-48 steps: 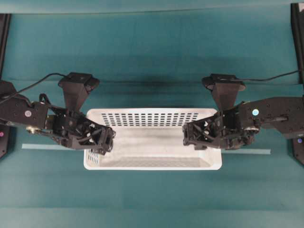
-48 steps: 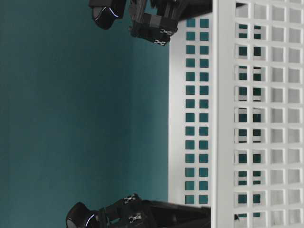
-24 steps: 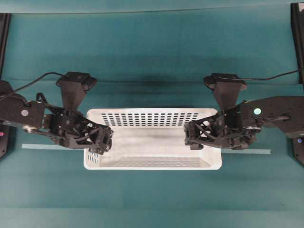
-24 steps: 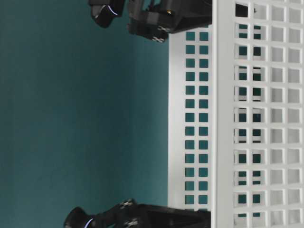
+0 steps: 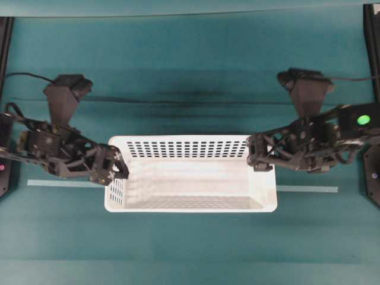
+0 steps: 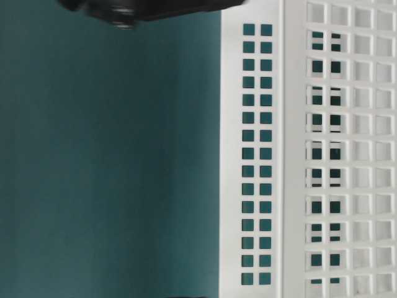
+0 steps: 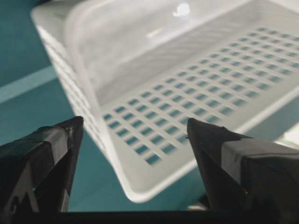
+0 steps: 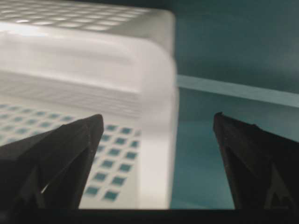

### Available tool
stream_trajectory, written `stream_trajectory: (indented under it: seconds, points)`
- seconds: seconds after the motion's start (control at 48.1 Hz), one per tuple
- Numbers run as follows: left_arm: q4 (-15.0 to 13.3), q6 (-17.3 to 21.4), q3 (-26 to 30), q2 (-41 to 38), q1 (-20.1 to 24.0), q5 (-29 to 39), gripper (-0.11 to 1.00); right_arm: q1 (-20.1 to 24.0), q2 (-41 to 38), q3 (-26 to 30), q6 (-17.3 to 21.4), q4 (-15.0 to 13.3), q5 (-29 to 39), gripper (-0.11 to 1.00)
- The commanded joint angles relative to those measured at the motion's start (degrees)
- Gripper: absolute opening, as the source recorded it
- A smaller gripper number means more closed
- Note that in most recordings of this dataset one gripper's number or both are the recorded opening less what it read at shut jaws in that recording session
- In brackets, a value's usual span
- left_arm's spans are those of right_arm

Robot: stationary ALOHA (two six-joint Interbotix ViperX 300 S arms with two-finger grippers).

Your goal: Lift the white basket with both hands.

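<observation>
The white basket (image 5: 190, 185) rests on the teal table, long side across the overhead view, with nothing in it. My left gripper (image 5: 117, 170) hovers at its left end, jaws wide open. In the left wrist view the left gripper (image 7: 134, 123) spans a corner of the white basket (image 7: 140, 70) without touching it. My right gripper (image 5: 255, 159) is at the right end near the far corner, also open. The right gripper (image 8: 157, 117) straddles the rim of the white basket (image 8: 93, 60). The table-level view shows the basket (image 6: 291, 155) with a dark gripper part (image 6: 118, 9) at the top edge.
A pale tape strip (image 5: 65, 183) runs across the table under the basket and shows again on the right (image 5: 309, 189). Black frame posts (image 5: 5, 35) (image 5: 373, 35) stand at the left and right edges. Teal cloth (image 5: 190, 71) covers the table.
Both grippers have drawn outward from inside the basket's ends to its rims, and their arms have swung back. The right jaws spread wider. The basket has not moved.
</observation>
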State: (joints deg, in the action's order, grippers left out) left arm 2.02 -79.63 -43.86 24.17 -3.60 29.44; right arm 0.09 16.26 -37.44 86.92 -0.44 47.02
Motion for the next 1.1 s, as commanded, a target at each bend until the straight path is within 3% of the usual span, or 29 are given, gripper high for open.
stream_trajectory:
  seconds: [0.0,0.104,0.229,0.395,0.499,0.624,0.811,0.977,1.081]
  points:
    - [0.2,0.2,0.5,3.7,0.1,-0.4,0.9,-0.3,2.1,1.2,-0.2,-1.3,-0.4,0.97]
    - [0.2,1.5,0.0,7.0,0.2,-0.4,0.9,-0.3,5.2,1.1,-2.5,-3.3,-3.1,0.97]
    - [0.1,5.4,-1.5,11.8,0.2,-1.3,0.9,-0.3,9.0,-0.6,-9.4,-5.3,-10.5,0.97]
    - [0.2,9.9,-3.4,18.2,1.1,-2.6,0.9,-0.3,14.1,-4.6,-18.3,-5.4,-21.7,0.97]
    - [0.2,13.3,-4.5,22.4,1.4,-4.8,0.9,-0.3,17.1,-6.7,-21.9,-5.6,-25.9,0.97]
    - [0.2,20.4,-4.9,27.2,1.5,-6.5,0.9,-0.3,20.8,-8.8,-27.7,-6.3,-28.7,0.97]
    - [0.2,31.4,-5.0,31.5,1.5,-6.6,0.9,-0.3,25.7,-10.6,-39.7,-6.7,-29.9,0.97]
    - [0.2,39.4,-5.3,32.7,1.5,-6.5,0.9,0.0,29.2,-12.7,-51.7,-6.8,-32.9,0.97]
    - [0.2,43.5,-5.1,33.7,1.5,-6.5,0.9,0.2,31.3,-13.7,-56.3,-6.8,-35.2,0.97]
